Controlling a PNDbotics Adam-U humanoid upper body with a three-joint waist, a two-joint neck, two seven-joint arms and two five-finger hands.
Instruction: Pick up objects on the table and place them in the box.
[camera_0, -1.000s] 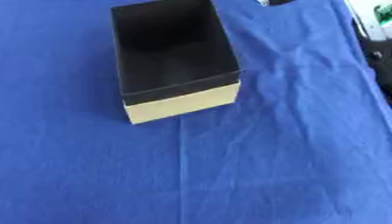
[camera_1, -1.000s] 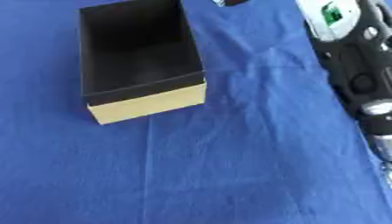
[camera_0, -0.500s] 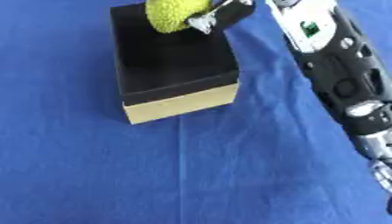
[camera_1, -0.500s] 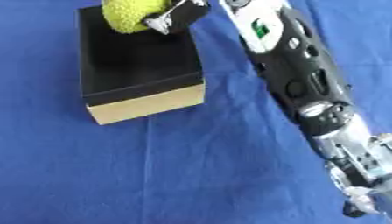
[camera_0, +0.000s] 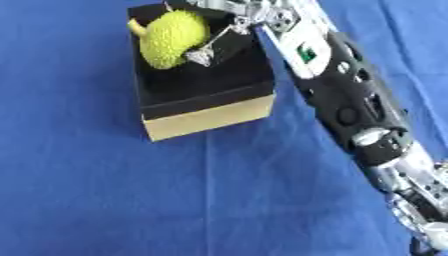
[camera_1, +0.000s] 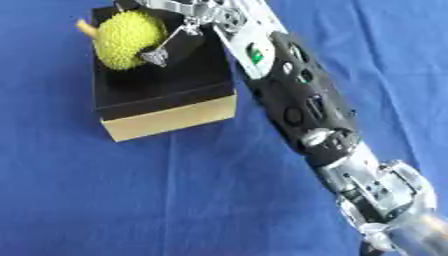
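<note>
A spiky yellow-green fruit (camera_0: 173, 37) with a short stem sits over the open black box (camera_0: 203, 90), the right hand (camera_0: 229, 22) curled around it from the far side. The box stands on wrinkled blue cloth (camera_0: 105, 195), which fills both views.

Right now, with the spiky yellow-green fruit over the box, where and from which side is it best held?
Probably around the round body of the fruit, from its right, where the right hand reaches in. The stem pokes out at the upper left, and the box walls close the sides, leaving the top open.
</note>
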